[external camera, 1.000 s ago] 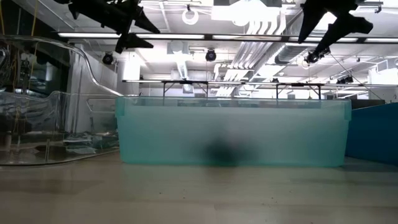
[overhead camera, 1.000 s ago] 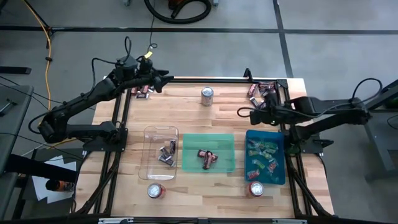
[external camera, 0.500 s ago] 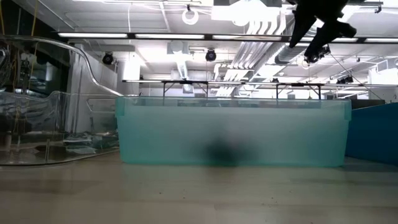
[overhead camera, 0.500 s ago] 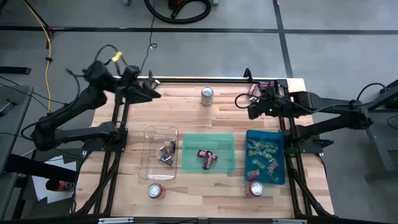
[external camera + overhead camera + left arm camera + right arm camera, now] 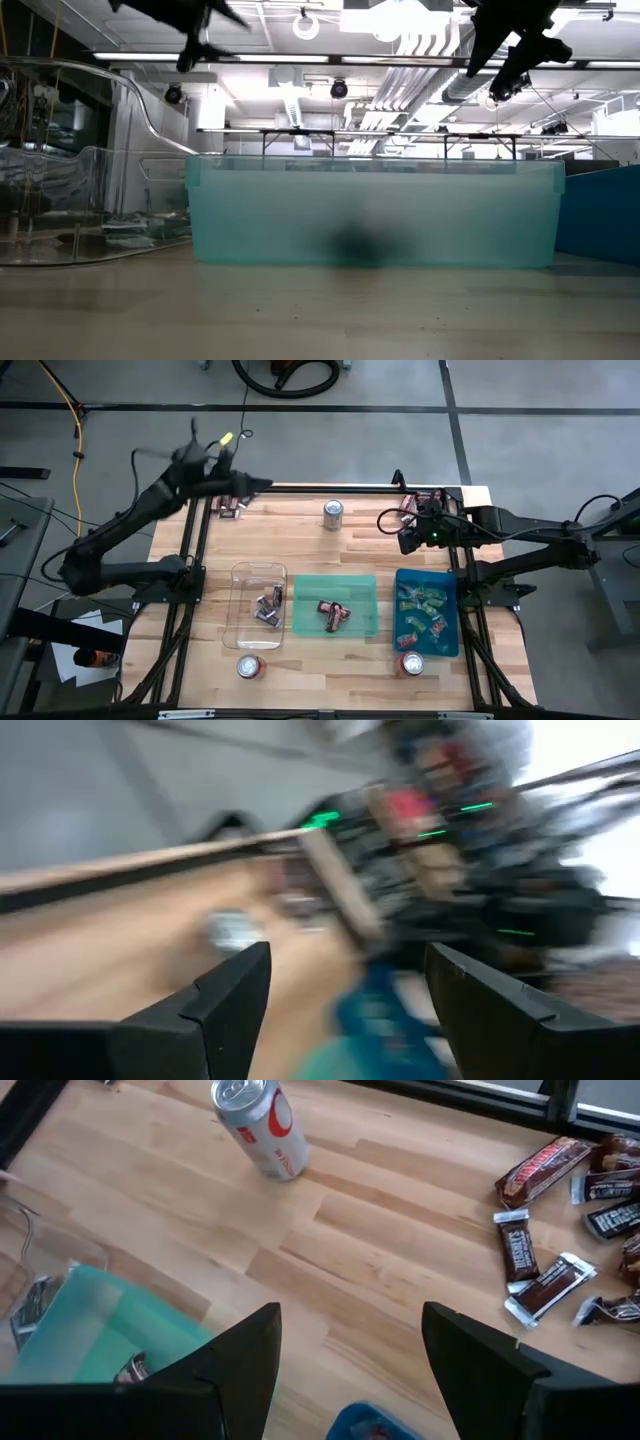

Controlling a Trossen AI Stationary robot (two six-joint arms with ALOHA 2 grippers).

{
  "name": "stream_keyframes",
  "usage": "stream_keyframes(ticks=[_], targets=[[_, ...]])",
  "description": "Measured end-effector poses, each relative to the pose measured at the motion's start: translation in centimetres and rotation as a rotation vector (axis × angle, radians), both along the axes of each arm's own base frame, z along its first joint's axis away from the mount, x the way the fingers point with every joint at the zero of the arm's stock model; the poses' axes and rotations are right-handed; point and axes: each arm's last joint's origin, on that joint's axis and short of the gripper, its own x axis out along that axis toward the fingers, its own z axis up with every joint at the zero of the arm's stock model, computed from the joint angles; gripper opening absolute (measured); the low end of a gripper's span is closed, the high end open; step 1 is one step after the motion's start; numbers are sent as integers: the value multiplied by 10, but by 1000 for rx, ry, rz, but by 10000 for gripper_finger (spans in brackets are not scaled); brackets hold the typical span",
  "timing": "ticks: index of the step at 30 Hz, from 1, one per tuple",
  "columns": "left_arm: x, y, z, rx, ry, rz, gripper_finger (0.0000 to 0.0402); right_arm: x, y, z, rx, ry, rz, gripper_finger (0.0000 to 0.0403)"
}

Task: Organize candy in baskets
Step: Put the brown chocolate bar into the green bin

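**A:** Wooden counter point(image 5: 300, 540), concrete floor around it. Where's the candy?

**B:** Partly sorted. Dark-and-silver pieces point(image 5: 268, 605) lie in the clear basket point(image 5: 240, 575), maroon ones point(image 5: 333, 613) in the green basket point(image 5: 362, 585), and green-and-pink ones point(image 5: 422, 610) in the blue basket point(image 5: 450, 582). Loose piles remain at the far-left corner point(image 5: 232, 507) and the far-right corner point(image 5: 420, 503).

**A:** What has just changed?

**B:** A second ago the right pincer point(image 5: 404, 542) hung by the blue basket's far edge. It has barely moved since and is still beside the far-right pile, fingers apart and empty. The left pincer point(image 5: 262, 484) pulled back leftward, then swung out again past the far-left pile. It is blurred with motion, and its fingers are spread with nothing between them.

**A:** Meaning?

**B:** I'd judge both arms are between deliveries and lining up fresh picks.

**A:** Any writing?

**B:** The brown wrappers point(image 5: 560, 1275) carry pale lettering I can't read with confidence. The silver can point(image 5: 262, 1128) shows a red mark, but no legible name.
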Motion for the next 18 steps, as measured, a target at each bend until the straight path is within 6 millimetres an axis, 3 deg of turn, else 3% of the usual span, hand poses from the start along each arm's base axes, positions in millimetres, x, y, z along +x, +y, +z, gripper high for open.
stream_keyframes(ticks=[4,8,13,18], targets=[[2,51,-8,28,384,127,252,0,0,0,27,-16,-22,238],[-3,87,-53,-93,852,217,252,0,0,0,46,-32,-51,238],[-10,94,-118,-248,1165,190,252,0,1,0,61,-44,-73,238],[-15,91,-159,-264,1205,279,252,0,0,0,56,-44,-76,238]])
